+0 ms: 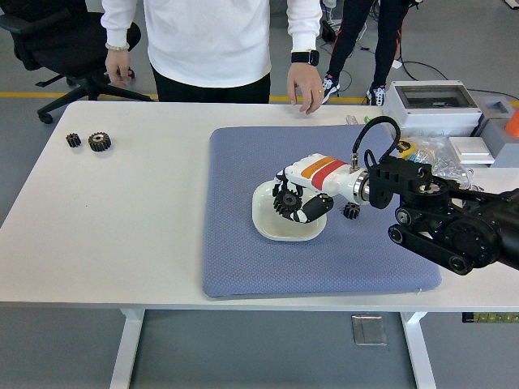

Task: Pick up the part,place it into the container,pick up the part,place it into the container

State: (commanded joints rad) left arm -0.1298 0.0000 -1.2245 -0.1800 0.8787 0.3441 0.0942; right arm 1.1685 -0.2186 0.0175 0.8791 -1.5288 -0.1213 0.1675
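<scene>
Gear [286,202] number one sits pinched in my right hand [302,198], fingers [312,209] curled around it — teeth showing between them. Straight below the fingers is the white dish [272,229] on the blue mat [243,259], so the relation that matters is vertical: the gear hangs over the dish's far half, and I judge a release there would land it inside. Just behind the fingers, toward my wrist, the second gear [351,211] lies on the mat beside the dish — nearest to this same hand. Farther off, a person's hand [307,91] hangs at the far edge.
</scene>
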